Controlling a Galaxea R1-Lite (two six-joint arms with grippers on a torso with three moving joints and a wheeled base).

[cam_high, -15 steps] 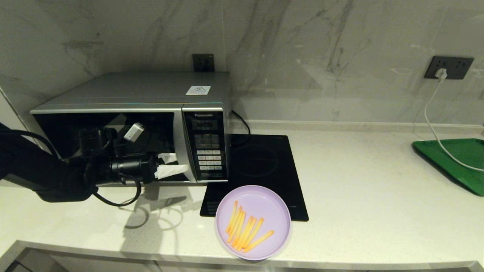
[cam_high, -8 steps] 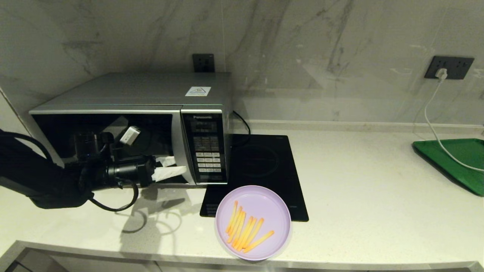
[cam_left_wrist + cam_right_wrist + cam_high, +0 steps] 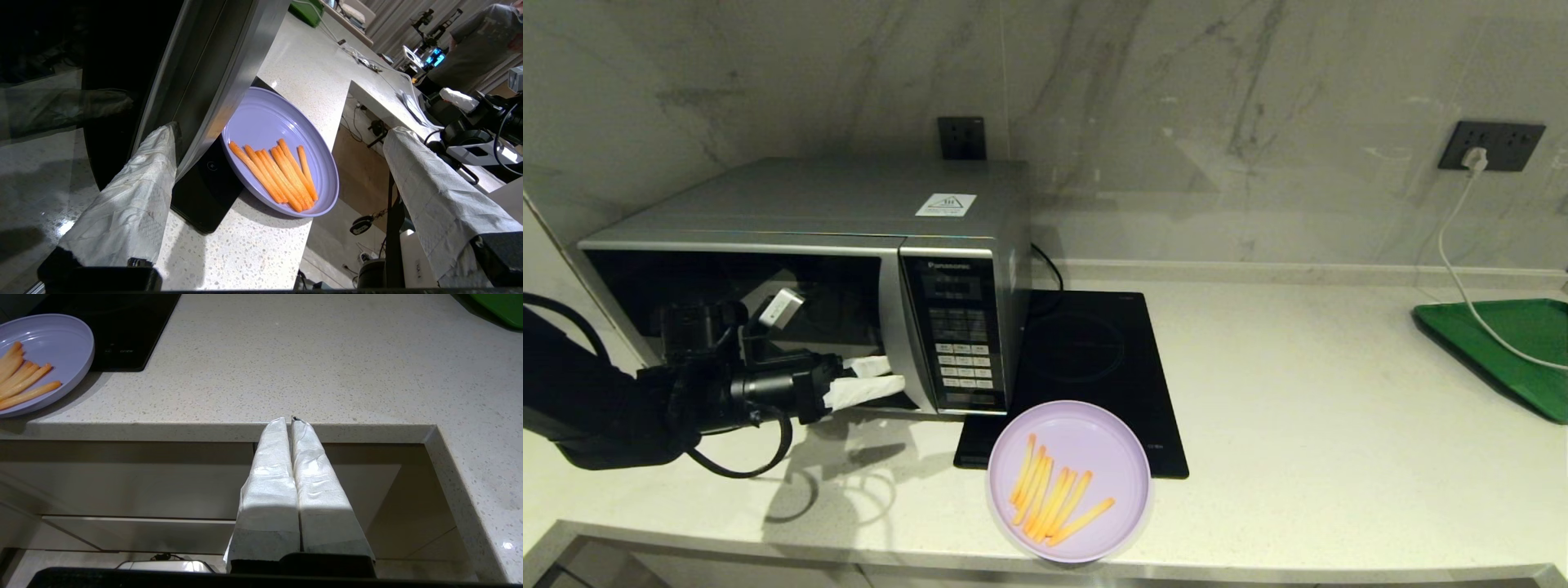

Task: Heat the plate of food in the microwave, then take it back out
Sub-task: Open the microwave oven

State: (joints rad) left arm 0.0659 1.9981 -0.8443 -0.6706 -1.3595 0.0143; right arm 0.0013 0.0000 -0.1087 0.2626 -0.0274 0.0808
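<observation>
Kitchen: microwave [image 3: 800,269], hob [image 3: 1086,359], marble counter [image 3: 1339,457]

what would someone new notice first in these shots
The lilac plate of food, fries fanned across it, sits at the counter's front edge, partly on the black induction hob. Left of it, the open left claw reaches at the silver microwave by its handle strip.

Black arm [image 3: 596,404], looped cable [image 3: 743,465], white-wrapped pincer [image 3: 870,379] fingers.

"Panasonic" on microwave [image 3: 805,269] keypad panel
</observation>
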